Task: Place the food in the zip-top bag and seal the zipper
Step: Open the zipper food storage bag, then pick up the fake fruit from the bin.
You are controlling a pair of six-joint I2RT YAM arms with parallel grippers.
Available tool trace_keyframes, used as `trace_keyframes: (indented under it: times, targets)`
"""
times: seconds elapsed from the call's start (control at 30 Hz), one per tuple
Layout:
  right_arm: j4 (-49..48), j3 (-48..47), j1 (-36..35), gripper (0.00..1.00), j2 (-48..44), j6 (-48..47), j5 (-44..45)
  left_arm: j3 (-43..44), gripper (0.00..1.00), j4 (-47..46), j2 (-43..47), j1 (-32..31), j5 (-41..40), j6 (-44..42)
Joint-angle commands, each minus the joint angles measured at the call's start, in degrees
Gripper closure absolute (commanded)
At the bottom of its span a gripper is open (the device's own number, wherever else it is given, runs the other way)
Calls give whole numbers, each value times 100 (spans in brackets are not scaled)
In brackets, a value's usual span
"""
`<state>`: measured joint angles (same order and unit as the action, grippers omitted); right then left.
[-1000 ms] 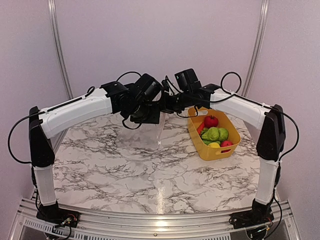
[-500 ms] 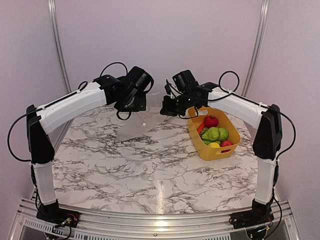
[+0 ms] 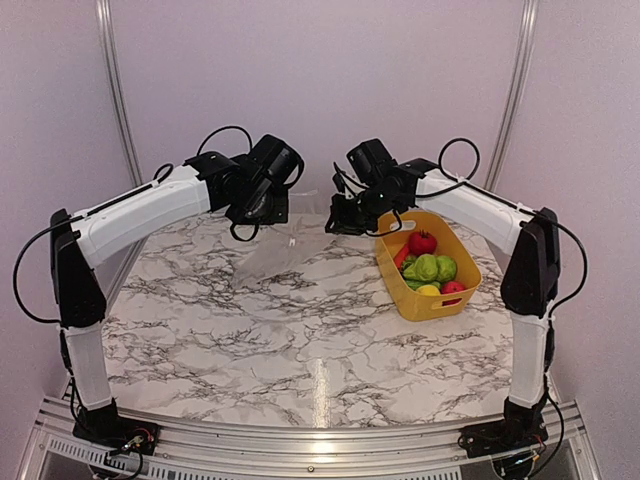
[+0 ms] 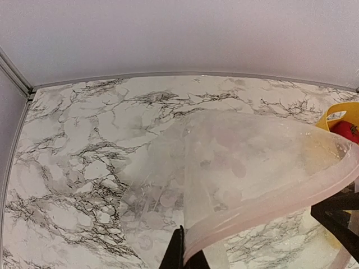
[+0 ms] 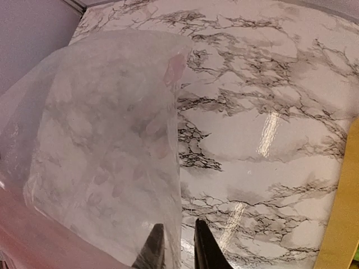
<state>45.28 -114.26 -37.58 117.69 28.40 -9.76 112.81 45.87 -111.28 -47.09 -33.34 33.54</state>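
The clear zip-top bag (image 3: 283, 251) hangs above the marble table between my two grippers. My left gripper (image 3: 262, 214) is shut on the bag's pale pink zipper (image 4: 291, 193), with the strip pinched at the tips (image 4: 188, 255). The bag's mouth (image 4: 241, 157) curves away to the right. My right gripper (image 3: 336, 222) holds its fingers slightly apart (image 5: 178, 249), and the bag's thin side edge (image 5: 106, 140) runs between them. The food (image 3: 428, 266), red, green and yellow pieces, lies in the yellow basket (image 3: 440, 303) at the right.
The yellow basket's rim (image 5: 343, 224) is close to the right of my right gripper and shows at the left wrist view's right edge (image 4: 341, 112). A wall and metal rails stand behind the table (image 3: 250, 330).
The arms have drawn apart, the left one moving left and up. My left gripper has shut on the zipper strip. My right gripper's jaws have parted a little.
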Motion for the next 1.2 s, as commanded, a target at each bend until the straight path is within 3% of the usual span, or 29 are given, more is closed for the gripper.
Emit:
trace_keyframes:
  times: [0.0, 0.13, 0.43, 0.63, 0.7, 0.8, 1.17]
  targets:
    - [-258, -232, 55, 77, -116, -611, -858, -218, 100, -87, 242, 51, 153, -195]
    - [-351, -229, 58, 67, -348, -703, -1175, -343, 100, -96, 357, 53, 137, -210]
    - [-123, 5, 314, 62, -874, -834, -1504, -716, 100, -151, 558, 94, 124, -295]
    - [222, 573, 822, 58, -1317, -1312, -417, -828, 100, -180, 615, 104, 272, -278]
    - [337, 732, 952, 42, -1413, -1461, 275, -836, 100, -183, 625, 108, 408, -263]
    - [464, 991, 1201, 36, -1488, -1473, 889, -929, 100, -189, 682, 138, 656, -157]
    - [488, 2398, 1930, 30, -1796, -1444, 803, -1085, 100, -200, 772, 139, 928, -220]
